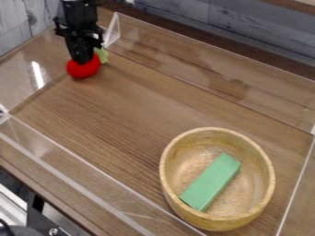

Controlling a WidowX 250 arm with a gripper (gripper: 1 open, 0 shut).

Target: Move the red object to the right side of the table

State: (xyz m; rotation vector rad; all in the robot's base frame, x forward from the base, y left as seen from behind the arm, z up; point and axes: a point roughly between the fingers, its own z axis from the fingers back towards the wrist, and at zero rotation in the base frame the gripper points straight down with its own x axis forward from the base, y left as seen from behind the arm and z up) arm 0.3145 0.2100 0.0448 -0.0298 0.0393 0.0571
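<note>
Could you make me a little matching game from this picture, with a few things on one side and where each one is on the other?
Things:
1. red object
2. green block
3. wooden bowl
4. end effector

Places:
A. lying inside the bowl
B. far left corner of the table, under the arm
C. near right part of the table
D. pointing down, closed over the red object

Pairs: 1-B, 2-A, 3-C, 4-D
</note>
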